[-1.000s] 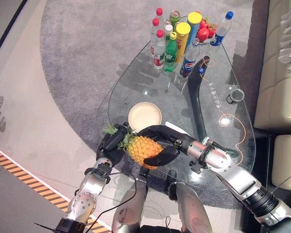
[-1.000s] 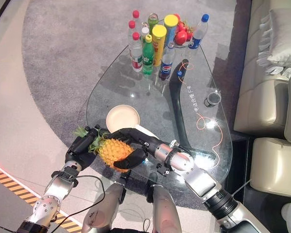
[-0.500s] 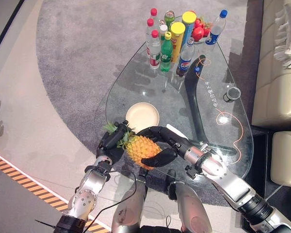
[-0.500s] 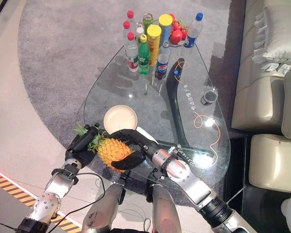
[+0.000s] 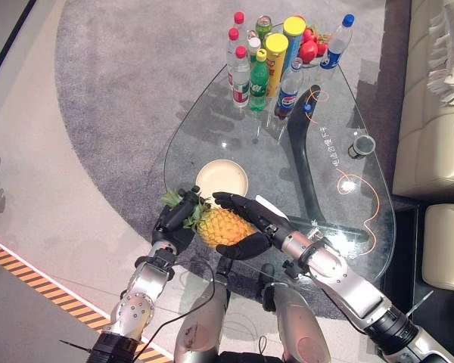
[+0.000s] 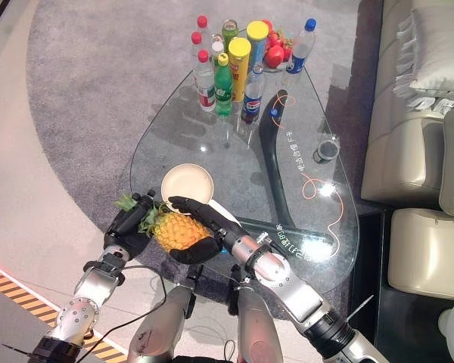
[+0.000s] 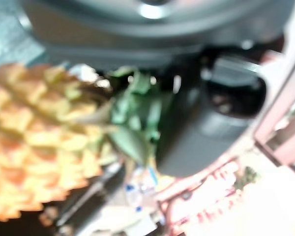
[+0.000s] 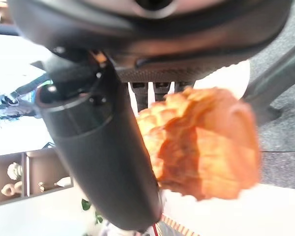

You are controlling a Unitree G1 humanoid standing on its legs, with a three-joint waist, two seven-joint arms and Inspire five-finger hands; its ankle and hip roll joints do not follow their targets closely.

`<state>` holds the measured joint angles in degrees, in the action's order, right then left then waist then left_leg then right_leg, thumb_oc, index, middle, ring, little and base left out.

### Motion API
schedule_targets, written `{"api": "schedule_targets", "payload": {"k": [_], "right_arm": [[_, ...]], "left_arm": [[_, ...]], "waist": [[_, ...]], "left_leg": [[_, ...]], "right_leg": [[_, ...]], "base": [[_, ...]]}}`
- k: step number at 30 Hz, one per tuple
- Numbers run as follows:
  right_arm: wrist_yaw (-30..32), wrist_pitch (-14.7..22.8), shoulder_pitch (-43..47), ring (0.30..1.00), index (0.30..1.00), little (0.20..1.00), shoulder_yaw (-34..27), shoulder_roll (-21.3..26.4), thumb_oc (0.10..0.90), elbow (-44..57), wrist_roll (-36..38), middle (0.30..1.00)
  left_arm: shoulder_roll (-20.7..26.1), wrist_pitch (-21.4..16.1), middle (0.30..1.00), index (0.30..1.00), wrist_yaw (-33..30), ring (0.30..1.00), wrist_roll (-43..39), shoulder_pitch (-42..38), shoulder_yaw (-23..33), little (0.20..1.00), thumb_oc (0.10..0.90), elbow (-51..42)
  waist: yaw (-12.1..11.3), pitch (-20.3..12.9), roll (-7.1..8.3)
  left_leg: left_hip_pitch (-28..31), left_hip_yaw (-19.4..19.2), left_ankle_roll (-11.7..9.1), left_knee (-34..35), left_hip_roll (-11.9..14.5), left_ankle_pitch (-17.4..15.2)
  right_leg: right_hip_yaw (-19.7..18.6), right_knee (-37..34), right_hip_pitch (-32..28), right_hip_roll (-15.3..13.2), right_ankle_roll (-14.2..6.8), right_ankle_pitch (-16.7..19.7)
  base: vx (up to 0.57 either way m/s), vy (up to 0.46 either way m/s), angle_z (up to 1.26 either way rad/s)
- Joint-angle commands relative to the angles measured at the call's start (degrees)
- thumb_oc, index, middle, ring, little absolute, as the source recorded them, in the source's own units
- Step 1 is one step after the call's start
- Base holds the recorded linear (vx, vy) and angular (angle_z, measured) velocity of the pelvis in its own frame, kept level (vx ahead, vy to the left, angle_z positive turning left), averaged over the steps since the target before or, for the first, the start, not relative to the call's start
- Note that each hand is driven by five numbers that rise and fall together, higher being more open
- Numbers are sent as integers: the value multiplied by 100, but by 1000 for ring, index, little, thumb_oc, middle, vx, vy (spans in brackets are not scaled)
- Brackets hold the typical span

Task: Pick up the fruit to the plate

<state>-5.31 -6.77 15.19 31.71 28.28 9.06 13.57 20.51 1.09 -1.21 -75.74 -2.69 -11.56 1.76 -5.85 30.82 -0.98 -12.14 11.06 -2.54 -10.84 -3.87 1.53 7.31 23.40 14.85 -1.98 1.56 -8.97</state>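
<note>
From where I stand, the pineapple (image 5: 221,227) is held up in the left hand at the near edge of the glass counter (image 5: 340,219), just short of the plate (image 5: 222,179). The right hand (image 5: 251,229) cups the fruit's golden body, its fingers (image 5: 234,202) stretched over the far side and the thumb curled under the near side, but it is opening and letting go of the fruit. The left hand (image 5: 175,219) wraps the leafy crown end; green leaves poke out on either side of its dark fingers. In the left wrist view the leaves (image 7: 132,118) and the scaly skin sit right against that hand.

The plate is cream-coloured and bare, lying on the glass just beyond the pineapple and nearly touching the right hand's fingertips. A white flat strip (image 5: 271,206) lies on the glass beside the right hand.

At the far end of the counter stands a tight cluster: clear bottles with red caps (image 5: 242,64), a green bottle (image 5: 258,80), two tall yellow-lidded cans (image 5: 284,45), a dark cola bottle (image 5: 289,87) and a blue-capped bottle (image 5: 331,44), with red fruit (image 5: 309,50) tucked behind them. All of that is well apart from the plate. A small dark round cup (image 5: 363,145) sits near the right edge, by an orange cord (image 5: 363,193) looping across the glass. A grey rug (image 5: 129,83) lies beneath the counter, and a pale sofa (image 5: 431,113) stands along the right.
</note>
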Motion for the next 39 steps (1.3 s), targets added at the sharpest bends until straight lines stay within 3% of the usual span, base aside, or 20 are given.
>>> {"api": "schedule_targets", "payload": {"k": [1, 9, 17, 39], "right_arm": [[365, 736, 482, 900, 900, 900, -138, -548, 800, 791, 108, 900], [453, 741, 422, 900, 900, 900, -218, -551, 800, 777, -125, 900], [721, 792, 365, 900, 900, 900, -475, -362, 800, 906, -650, 900], [890, 939, -38, 900, 900, 900, -1064, -221, 800, 935, -749, 900]], "left_arm": [[-306, 109, 300, 300, 541, 300, -101, 224, -398, 200, 100, -839], [-333, 157, 300, 300, 495, 300, -23, 224, -346, 200, 100, -863], [-291, -256, 300, 300, 241, 300, 493, 233, -161, 200, 100, -804], [-242, -880, 300, 300, 15, 300, 1619, 261, 370, 200, 100, -476]], "waist": [[82, -553, 166], [76, -568, 177], [90, -562, 187], [140, -551, 233]], "left_leg": [[-15, -312, 497, -436, -382, -312], [10, -293, 492, -423, -374, -305], [1, -299, 472, -446, -354, -308], [-57, -352, 445, -562, -316, -360]], "right_leg": [[-365, -1029, -578, 132, -132, 606], [-339, -1026, -604, 144, -123, 596], [-314, -991, -607, 159, -116, 569], [-296, -864, -554, 194, -97, 496]], "base": [[0, 0, 0], [0, 0, 0], [0, 0, 0], [4, -2, 0]]}}
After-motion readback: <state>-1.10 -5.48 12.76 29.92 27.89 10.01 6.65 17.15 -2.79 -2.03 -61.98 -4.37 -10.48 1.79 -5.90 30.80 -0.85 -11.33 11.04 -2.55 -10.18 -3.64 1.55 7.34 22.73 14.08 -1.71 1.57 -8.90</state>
